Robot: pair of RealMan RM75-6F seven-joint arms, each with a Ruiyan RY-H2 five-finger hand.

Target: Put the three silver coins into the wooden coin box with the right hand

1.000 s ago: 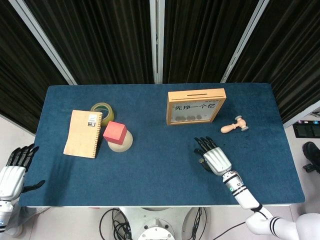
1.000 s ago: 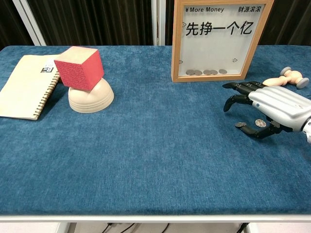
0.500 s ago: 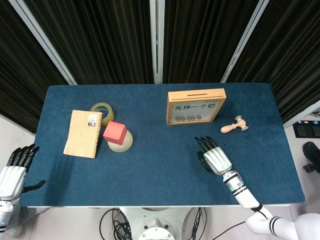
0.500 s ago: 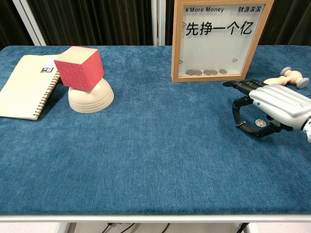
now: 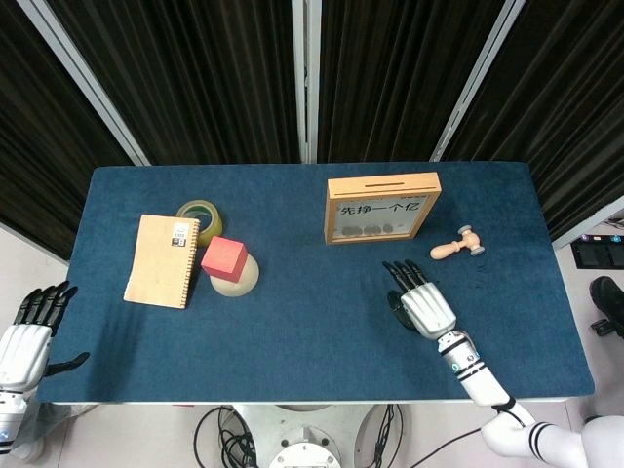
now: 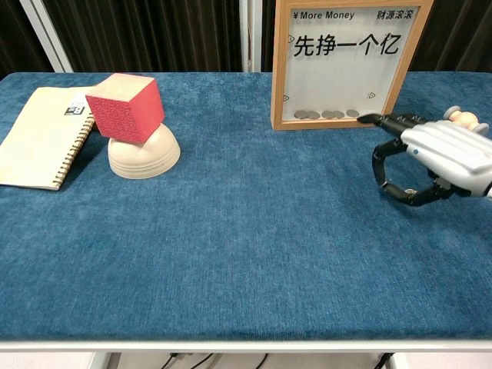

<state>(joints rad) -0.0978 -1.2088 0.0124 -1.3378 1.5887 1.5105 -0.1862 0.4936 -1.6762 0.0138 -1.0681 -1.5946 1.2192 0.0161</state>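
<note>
The wooden coin box (image 5: 382,207) stands upright at the back of the table, and several silver coins (image 6: 327,114) lie behind its window. My right hand (image 6: 434,157) hovers just above the cloth in front of the box's right corner. Its forefinger curls down to meet the thumb, pinching a silver coin (image 6: 382,184) that barely shows between the tips. The head view shows this hand (image 5: 419,297) from above, with the coin hidden. Another loose coin is partly visible on the cloth behind the thumb. My left hand (image 5: 24,336) hangs off the table's lower left corner, fingers apart and holding nothing.
A small wooden hammer (image 5: 458,244) lies right of the box, just behind my right hand. On the left are a spiral notebook (image 5: 163,260), a tape roll (image 5: 200,219) and a red cube (image 6: 127,106) resting on an upturned bowl (image 6: 144,157).
My right forefinger closed down against the thumb on a coin lying on the cloth. The hand then rose. The left hand has not moved.
</note>
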